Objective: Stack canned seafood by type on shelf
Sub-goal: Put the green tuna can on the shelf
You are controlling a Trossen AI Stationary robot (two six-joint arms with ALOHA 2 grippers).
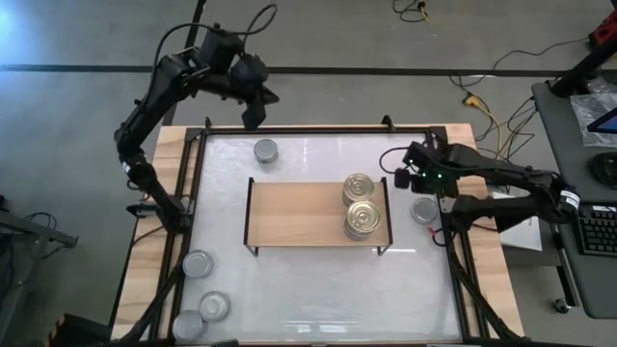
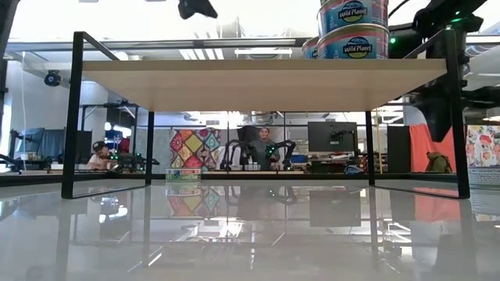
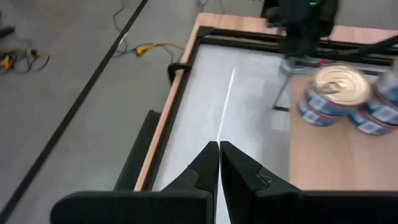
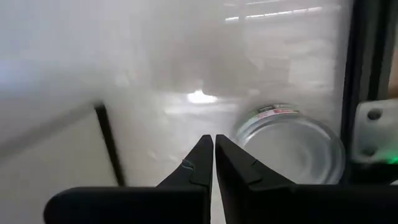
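High view: I see the shelf (image 1: 299, 214) standing mid-table on the white tabletop (image 1: 318, 289). Two gold-topped cans (image 1: 361, 203) sit at its right end, touching, one nearer than the other; the near one looks like a stack, though from straight above I can't count layers. Silver-topped cans lie loose: one (image 1: 266, 150) beyond the shelf's far left corner, three (image 1: 200, 295) bunched at the near left of the table, one (image 1: 425, 210) just off the shelf's right end. Left gripper (image 1: 253, 118) hangs above the far table edge, fingers clenched, nothing in them. Right gripper (image 1: 403, 177) sits near the shelf's far right corner, also clenched and empty, with the right-hand silver can just beside it. Cables trail on the floor beyond the table.

Low view: I look under the shelf board (image 2: 258, 84) between its black legs. Blue-labelled cans (image 2: 353, 30) stand stacked on its right end. Dark arm parts fill the right margin. A person sits at a desk far behind, with monitors around.

Left wrist view: my left fingers (image 3: 210, 168) are pressed together over bare tabletop; the gold cans (image 3: 342, 93) and the right arm show ahead.

Right wrist view: right fingers (image 4: 202, 163) closed tight, empty; a silver can (image 4: 292, 144) lies just beyond them beside the table's black edge rail.
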